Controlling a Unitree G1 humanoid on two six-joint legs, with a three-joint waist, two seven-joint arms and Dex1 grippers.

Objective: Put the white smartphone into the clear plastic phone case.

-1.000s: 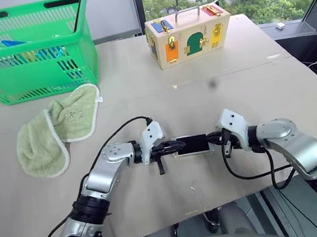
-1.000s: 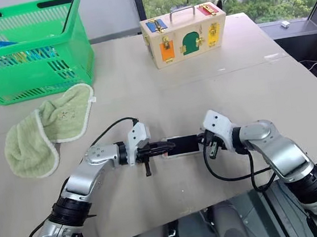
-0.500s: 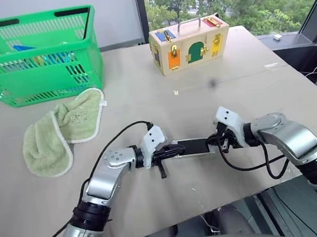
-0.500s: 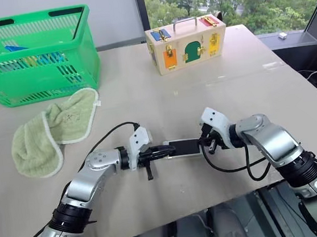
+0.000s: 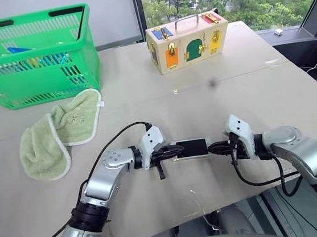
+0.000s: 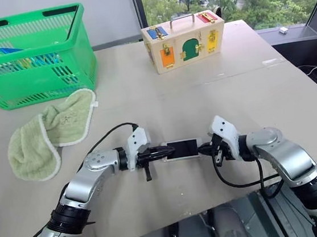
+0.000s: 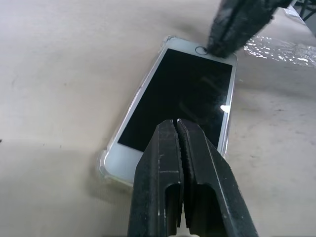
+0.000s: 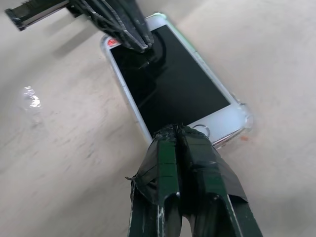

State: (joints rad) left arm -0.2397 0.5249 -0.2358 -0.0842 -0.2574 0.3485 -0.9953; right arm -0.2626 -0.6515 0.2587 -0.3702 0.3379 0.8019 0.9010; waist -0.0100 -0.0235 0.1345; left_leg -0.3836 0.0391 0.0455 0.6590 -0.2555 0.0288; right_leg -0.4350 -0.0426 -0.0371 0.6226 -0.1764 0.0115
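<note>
White-edged and black-screened, the flat rectangular smartphone [image 7: 177,98] lies face up on the beige table [image 5: 246,85], seated inside the clear plastic phone case [image 7: 104,163] — its glossy corners show around the phone's rim. The left gripper [image 5: 176,149] has its black fingers pressed together, tips on one short end of the phone. The right gripper [image 5: 212,146] is likewise clenched, tips at the other end by the home button — neither grasps anything.

Bright, even daylight; sharp frames
</note>
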